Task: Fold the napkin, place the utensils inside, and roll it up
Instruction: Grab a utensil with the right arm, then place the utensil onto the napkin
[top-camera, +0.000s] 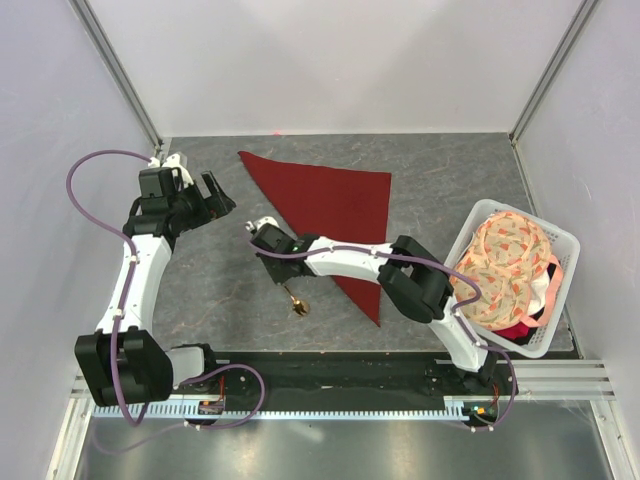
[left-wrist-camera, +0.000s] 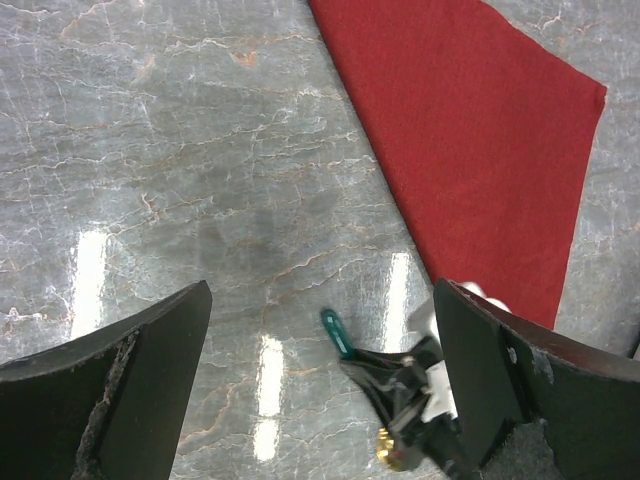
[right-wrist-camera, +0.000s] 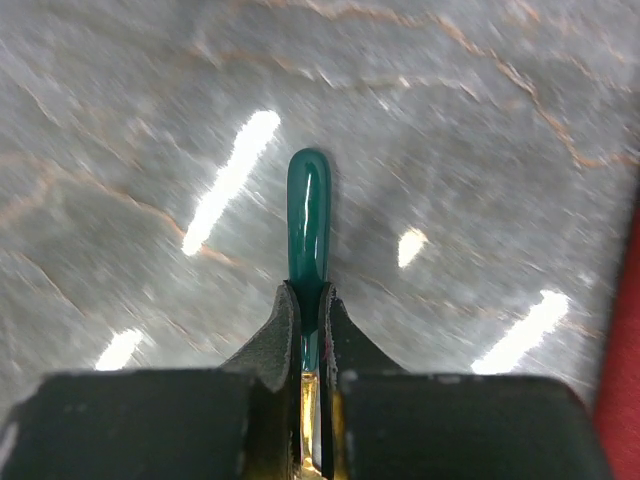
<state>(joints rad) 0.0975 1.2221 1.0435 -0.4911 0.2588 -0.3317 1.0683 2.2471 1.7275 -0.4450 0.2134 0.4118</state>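
The dark red napkin (top-camera: 330, 200) lies flat on the grey table as a folded triangle, and it also fills the upper right of the left wrist view (left-wrist-camera: 480, 130). The spoon (top-camera: 298, 306) is just left of the napkin's near tip. My right gripper (right-wrist-camera: 310, 290) is shut on the spoon's green handle (right-wrist-camera: 308, 210); the handle tip sticks out past the fingers and the gold bowl sits behind them. In the left wrist view the right gripper (left-wrist-camera: 400, 385) holds the spoon (left-wrist-camera: 335, 330) low over the table. My left gripper (top-camera: 222, 195) hangs open and empty at the far left.
A white basket (top-camera: 560, 245) at the right edge holds a peach floral cloth (top-camera: 510, 265) and other fabric. Grey walls close in the table on three sides. The right arm's forearm (top-camera: 415, 285) reaches across the napkin's middle.
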